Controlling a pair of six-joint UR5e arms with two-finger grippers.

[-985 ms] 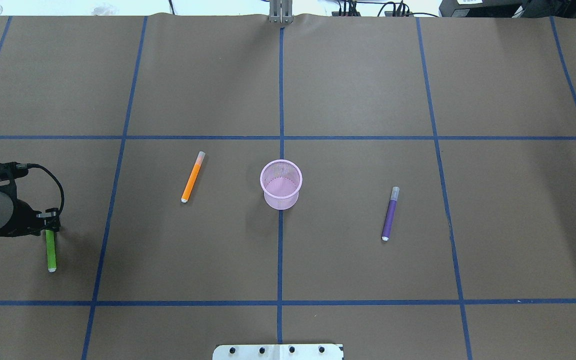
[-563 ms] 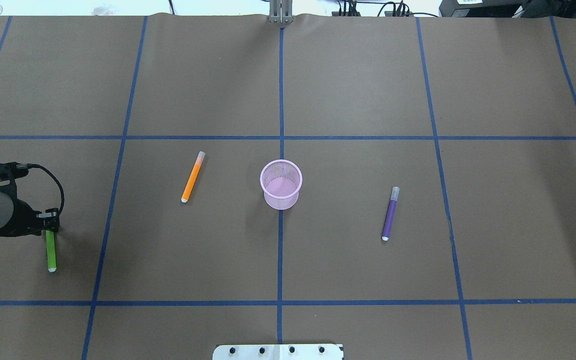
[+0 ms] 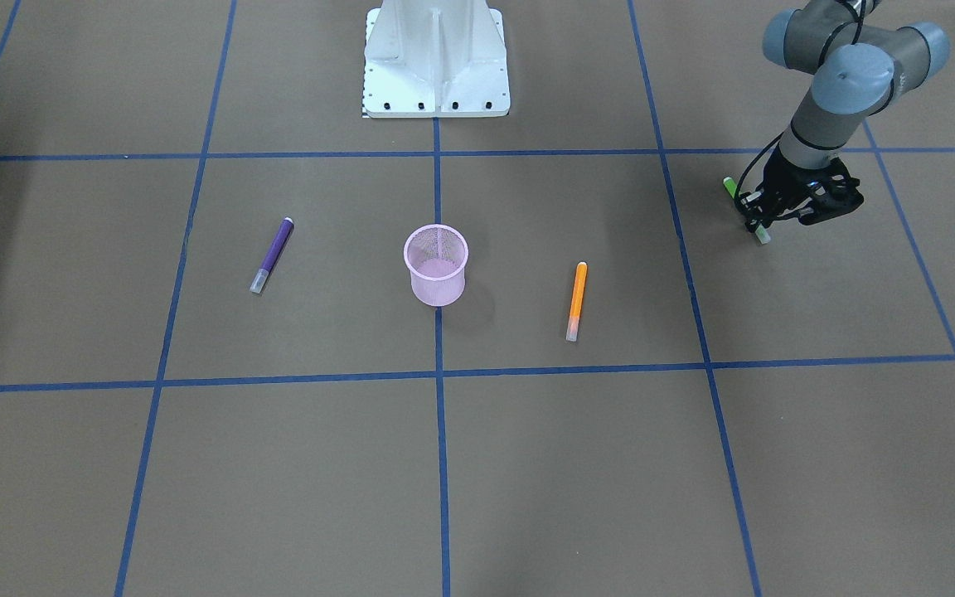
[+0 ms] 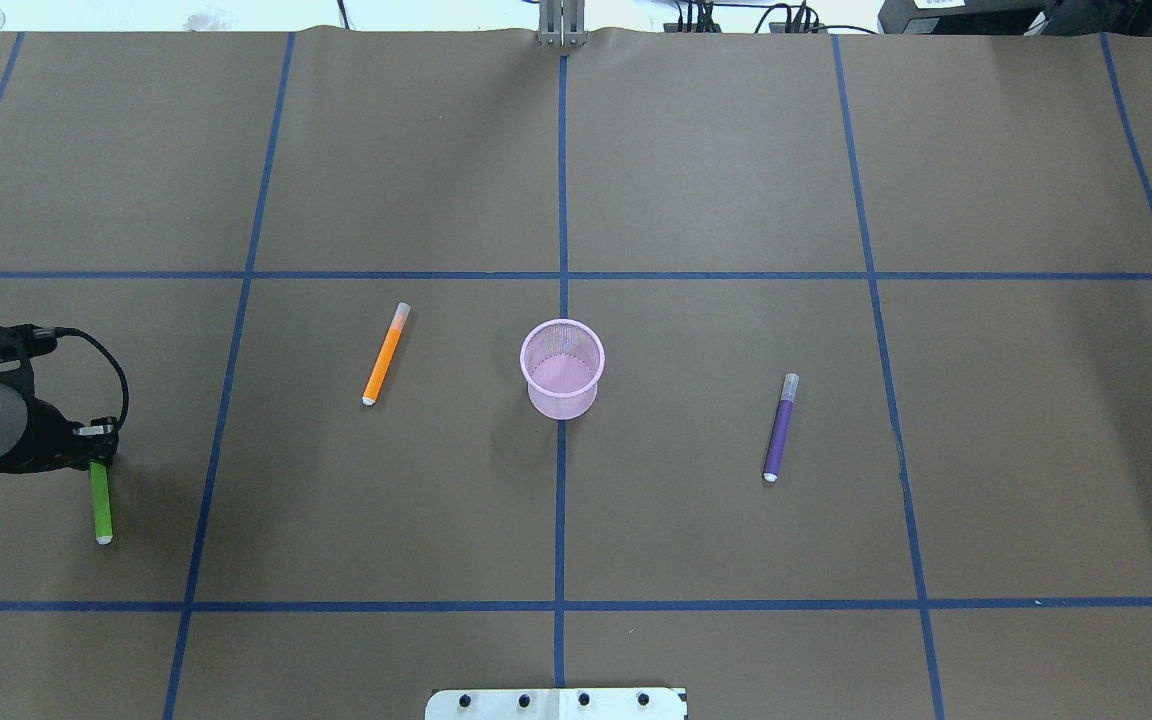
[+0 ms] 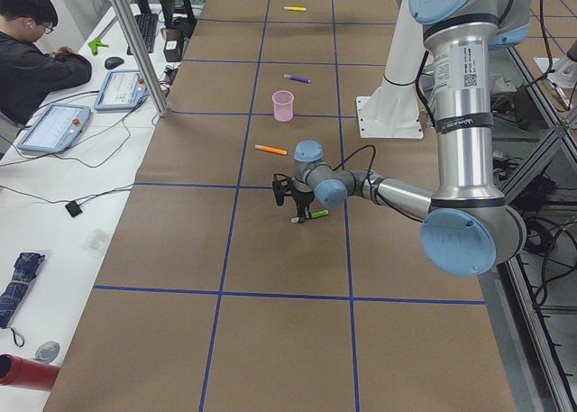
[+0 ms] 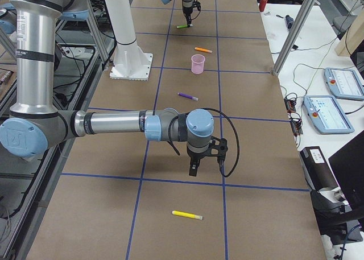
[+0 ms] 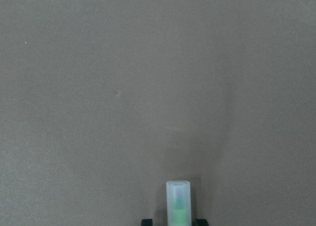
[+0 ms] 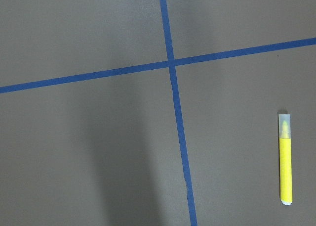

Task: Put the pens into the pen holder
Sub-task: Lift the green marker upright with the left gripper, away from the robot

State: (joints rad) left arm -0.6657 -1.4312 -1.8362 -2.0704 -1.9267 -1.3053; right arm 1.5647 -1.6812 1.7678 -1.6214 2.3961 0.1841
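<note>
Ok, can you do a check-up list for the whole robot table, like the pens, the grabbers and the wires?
Surface: brown paper table with a blue tape grid.
Job's things: pink pen holder upright in the middle, with no pen in it. The orange pen, purple pen, green pen and yellow pen all lie on the table.
Clutter: nothing seen.
Grippers: left gripper is at the green pen's cap end, jaws either side of it; I cannot tell if it grips. Right gripper hangs over the table near the yellow pen; it is open.
Cables: black cable loops at the left wrist.
Surroundings: person at a side bench with tablets.
</note>
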